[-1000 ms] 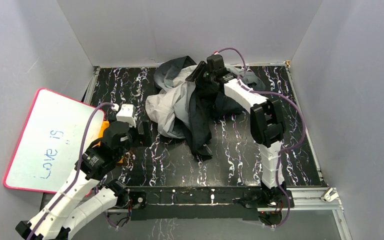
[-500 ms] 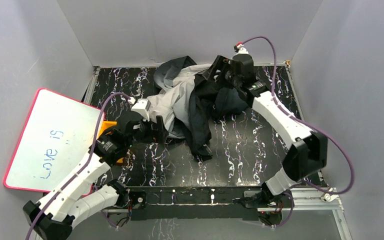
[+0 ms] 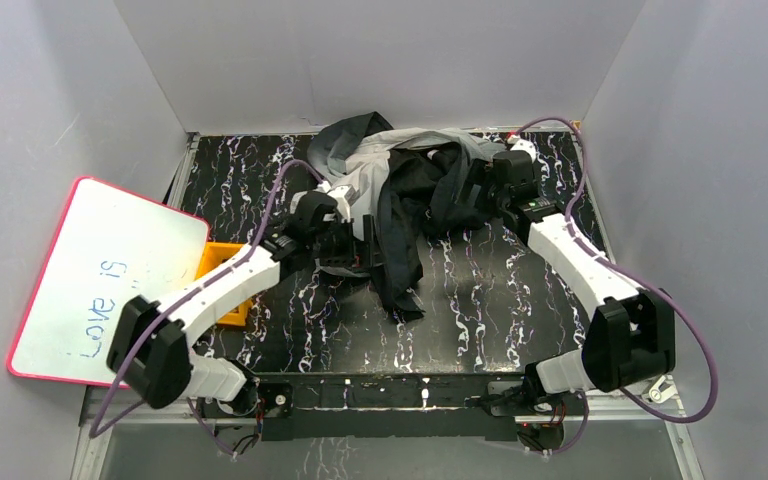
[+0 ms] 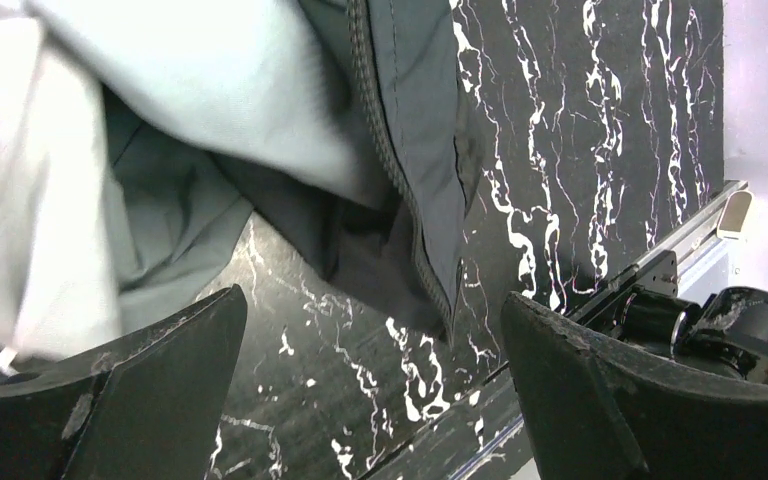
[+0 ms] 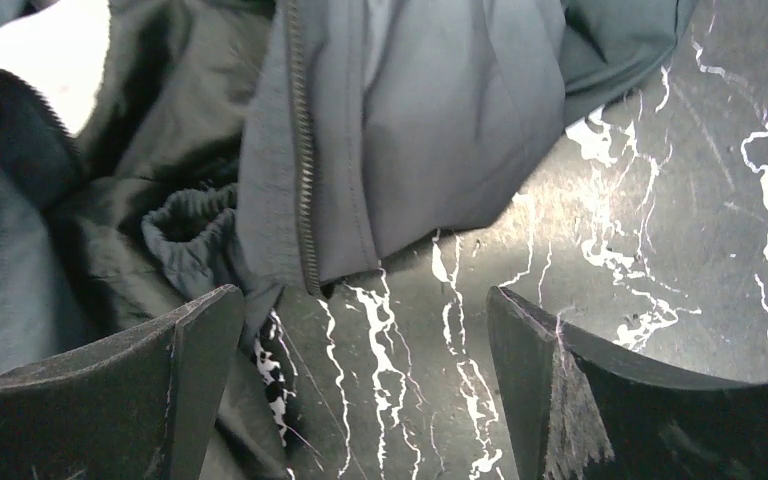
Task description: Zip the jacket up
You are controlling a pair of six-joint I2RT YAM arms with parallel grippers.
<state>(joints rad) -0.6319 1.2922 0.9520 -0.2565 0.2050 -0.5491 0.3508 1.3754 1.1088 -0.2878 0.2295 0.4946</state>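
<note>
The jacket [image 3: 390,200] sits in a crumpled heap at the far middle of the counter [image 3: 500,300], pale grey on the left, dark lining spilling toward the near side. Both arms are right on it. The left fingers [image 4: 160,380] are spread wide with nothing between them, hovering over a dangling zipper edge [image 4: 392,170] at the heap's near-left side. The right fingers [image 5: 600,390] are also wide apart and empty, looking down on another zipper edge [image 5: 303,180] on the far-right side.

By my read, the job has barely started. The front hangs open, the two rows of teeth lie well apart, and I can't spot the slider. Still ahead: straightening the heap, bringing both bottom ends together, seating them and running the zip up.
</note>
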